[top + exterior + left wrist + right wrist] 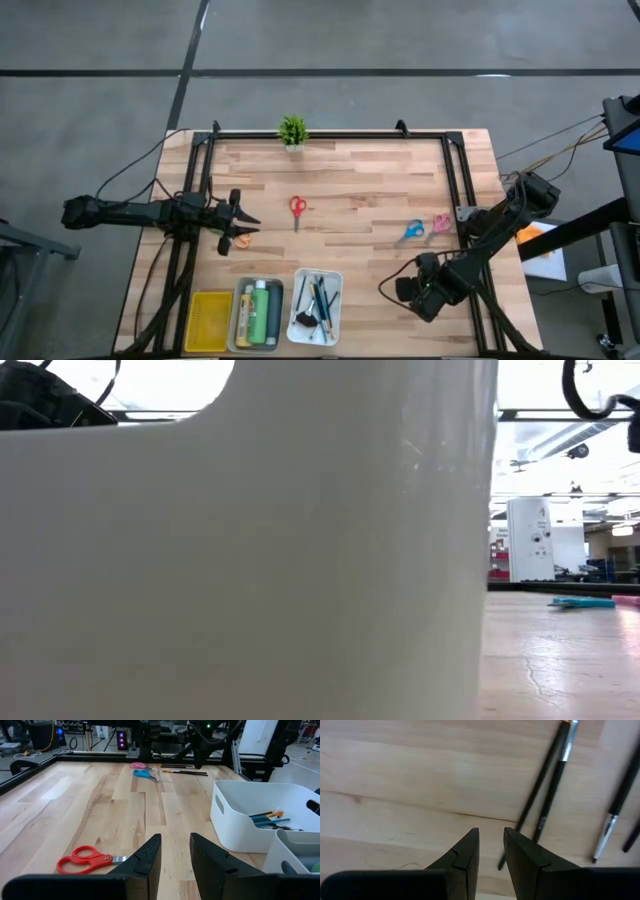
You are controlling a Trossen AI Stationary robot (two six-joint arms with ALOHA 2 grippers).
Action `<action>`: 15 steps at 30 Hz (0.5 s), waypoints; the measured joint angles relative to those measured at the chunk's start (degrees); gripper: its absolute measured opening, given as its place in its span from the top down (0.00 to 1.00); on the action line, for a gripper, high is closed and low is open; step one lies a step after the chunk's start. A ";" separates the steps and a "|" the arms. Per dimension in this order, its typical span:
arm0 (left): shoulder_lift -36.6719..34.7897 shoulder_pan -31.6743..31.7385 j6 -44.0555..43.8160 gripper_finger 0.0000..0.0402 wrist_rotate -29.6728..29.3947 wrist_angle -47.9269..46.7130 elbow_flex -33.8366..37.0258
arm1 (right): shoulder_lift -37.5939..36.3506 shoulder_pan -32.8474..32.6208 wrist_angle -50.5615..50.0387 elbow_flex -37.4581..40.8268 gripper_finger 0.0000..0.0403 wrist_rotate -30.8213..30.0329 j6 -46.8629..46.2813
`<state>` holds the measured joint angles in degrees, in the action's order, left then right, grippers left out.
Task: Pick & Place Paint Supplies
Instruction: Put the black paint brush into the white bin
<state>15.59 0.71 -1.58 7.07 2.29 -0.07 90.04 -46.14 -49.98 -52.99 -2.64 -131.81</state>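
Near the tabletop's left edge, about halfway along it, your left gripper (175, 840) hangs low over the wood with its two dark fingers (150, 852) a narrow gap apart and nothing between them. The orange scissors (242, 240) lie just beside it, on the side toward the front edge. A little farther toward the middle of the tabletop are the red scissors (85, 860), flat on the wood, handles toward the back edge and blades toward the front. Beyond them, well across toward the right edge, you can see the blue scissors (412, 231) and the pink scissors (441, 223) lying side by side.

Your right gripper (491, 832) sits near the front right corner, pointed down at the wood. Its fingers are also only slightly parted and hold nothing. Several thin dark brushes (540, 795) lie loose on the tabletop just past its fingertips; the end of one comes close beside one finger, and you cannot tell whether they touch.

Along the front edge three trays stand in a row. The white tray (318, 272) holds brushes and pencils (318, 298). The grey tray (258, 283) next to it holds a green bottle (263, 312) and a yellow bottle (246, 312). The yellow tray (210, 320) is nearest the left front corner. A small potted plant (292, 130) stands at the middle of the back edge.
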 joint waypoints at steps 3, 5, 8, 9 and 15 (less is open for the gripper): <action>0.00 0.00 0.01 0.74 0.00 0.01 0.00 | 0.00 0.39 -0.02 0.58 0.78 1.42 -0.21; 0.00 0.00 0.01 0.74 0.00 -0.01 0.00 | 0.00 0.47 -0.25 1.16 0.78 1.99 -0.21; 0.00 0.00 -0.01 0.74 0.00 0.01 0.00 | 0.00 0.43 -0.13 2.44 0.78 2.69 -0.21; 0.00 0.00 0.01 0.74 0.00 0.01 0.00 | 0.00 0.35 -0.09 2.86 0.78 2.70 -0.22; 0.00 0.00 0.01 0.74 -0.01 0.01 0.00 | -0.08 0.32 2.24 5.43 0.78 2.76 -0.13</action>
<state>15.59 0.71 -1.56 7.06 2.31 -0.08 89.96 -45.82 -47.75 -47.56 0.12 -131.94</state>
